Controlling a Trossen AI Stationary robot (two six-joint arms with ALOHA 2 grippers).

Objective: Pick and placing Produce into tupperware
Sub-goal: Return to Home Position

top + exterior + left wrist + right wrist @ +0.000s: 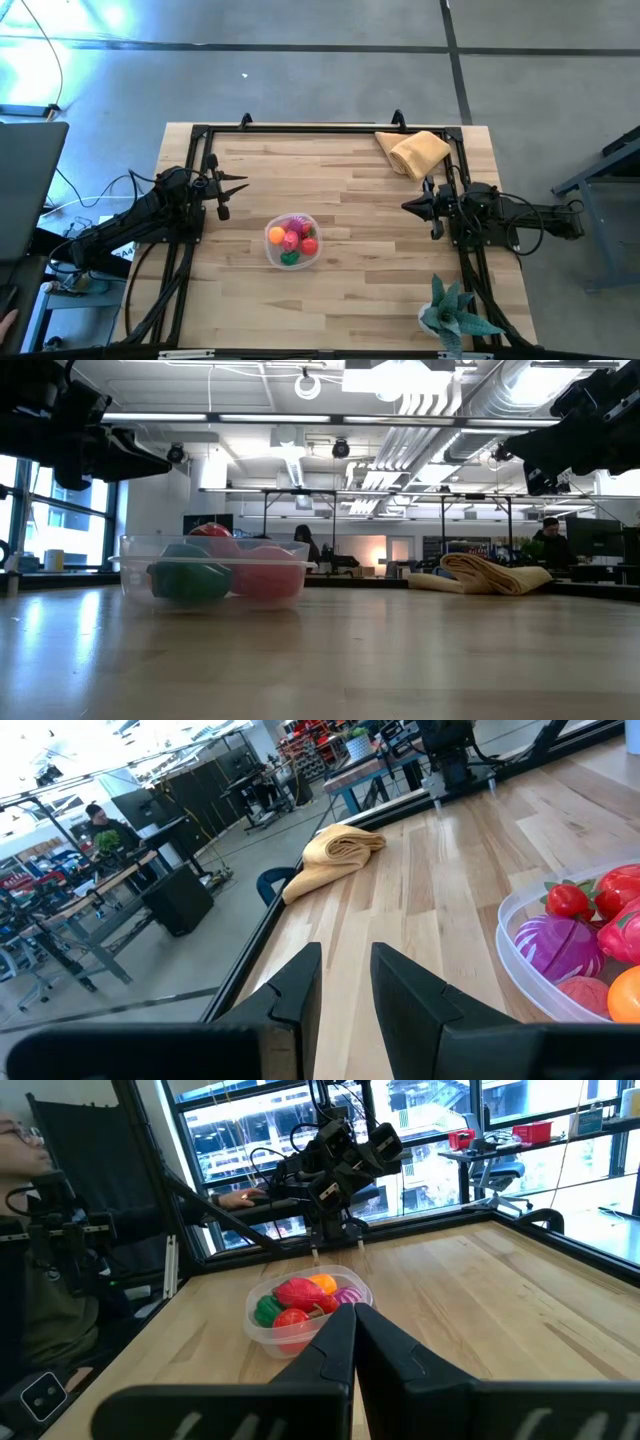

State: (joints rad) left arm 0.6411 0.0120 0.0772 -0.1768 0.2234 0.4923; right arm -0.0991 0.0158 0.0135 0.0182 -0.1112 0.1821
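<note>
Dark fingers of the left tool (347, 965) fill the foreground of the left wrist view, parted by a narrow gap with nothing between them. Just past them on the worktop (350, 290) stands the tupperware (512, 935), with the produce (565, 945) piled inside: a purple piece, red ones and an orange one show through the clear wall.

From above, the tupperware (270, 232) stands near the middle of the worktop, between the two arms and a little nearer the front edge than either tool. The left tool (226, 196) hangs by the left side of the frame and points inward. The container lies diagonally ahead of it, off its line of aim, near but apart. The right tool (418, 207) sits at the opposite side, facing inward as well, its fingers pressed together and holding nothing. The container lies ahead of it and is well apart, so the left arm is the nearer one. Being round, the container offers no long axis to line up with.

No loose produce shows anywhere on the wood, so the filling looks complete. Any parking move should lead each arm away from the container, with nothing in its path. A tan cloth (415, 152) lies at the far right corner and a teal plant (452, 312) at the near right corner, both clear of the tools.
</note>
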